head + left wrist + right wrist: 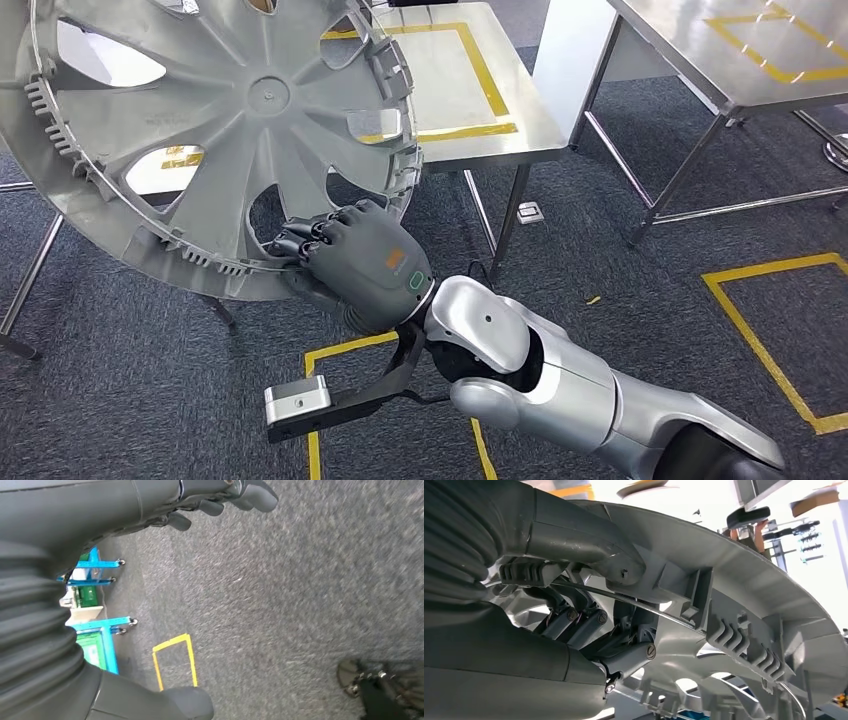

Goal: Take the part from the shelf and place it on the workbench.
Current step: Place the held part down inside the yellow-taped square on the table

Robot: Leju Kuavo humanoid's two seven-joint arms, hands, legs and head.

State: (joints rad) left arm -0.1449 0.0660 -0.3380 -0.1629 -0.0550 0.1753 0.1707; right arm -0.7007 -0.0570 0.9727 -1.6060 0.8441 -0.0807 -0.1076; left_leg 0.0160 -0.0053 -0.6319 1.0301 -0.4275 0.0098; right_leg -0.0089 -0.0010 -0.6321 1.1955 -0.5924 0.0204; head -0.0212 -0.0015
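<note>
Right hand (350,265) clamped on the lower rim of the part (215,130), a grey wheel cover. Fingers (300,240) hook over the rim edge onto the ribbed inner side, thumb underneath. Right wrist view confirms: fingers (584,625) wrapped on the rim, clips and wire ring of the part (744,610) just beside them.

Part held up off any surface, tilted, inner face toward the camera, big in the upper left of the head view. It hangs in front of a steel table (470,100) with a yellow taped rectangle; through the cut-outs the table top shows behind it. Not touching the table as far as I can tell.

Left hand (220,500) hangs over grey carpet, holding nothing, fingers loosely curled; open or closed, cannot tell.

A second table (700,60) stands to the right, also taped. Yellow floor markings (770,330) on the carpet.

Progress, judged: pick-up done, part in hand and clear of the shelf. Left: bring it over the table, lower it, release.
</note>
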